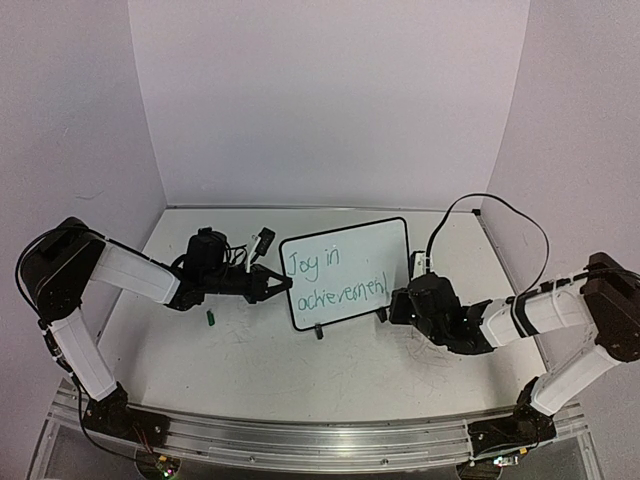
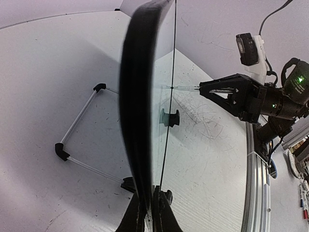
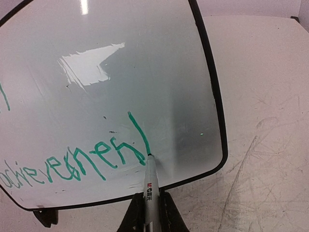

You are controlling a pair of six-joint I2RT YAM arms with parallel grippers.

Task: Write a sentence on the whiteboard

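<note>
The whiteboard [image 1: 350, 262] stands tilted at the table's middle, with "Joy in achievement" [image 1: 330, 277] on it in green, in two lines. My left gripper [image 1: 284, 284] is shut on the board's left edge; in the left wrist view the board [image 2: 140, 106] is edge-on between the fingers [image 2: 161, 212]. My right gripper [image 1: 397, 305] is shut on a grey marker [image 3: 150, 186]. The marker's tip touches the board [image 3: 120, 63] at the foot of the last green stroke [image 3: 137, 130]. The right gripper also shows in the left wrist view [image 2: 200, 88].
A small green cap [image 1: 211, 318] lies on the table left of the board. A wire stand with black corners [image 2: 77, 123] sits behind the board. A white and black camera [image 2: 251, 48] with a cable is on my right arm. Faint grey scribbles mark the table [image 3: 260, 159].
</note>
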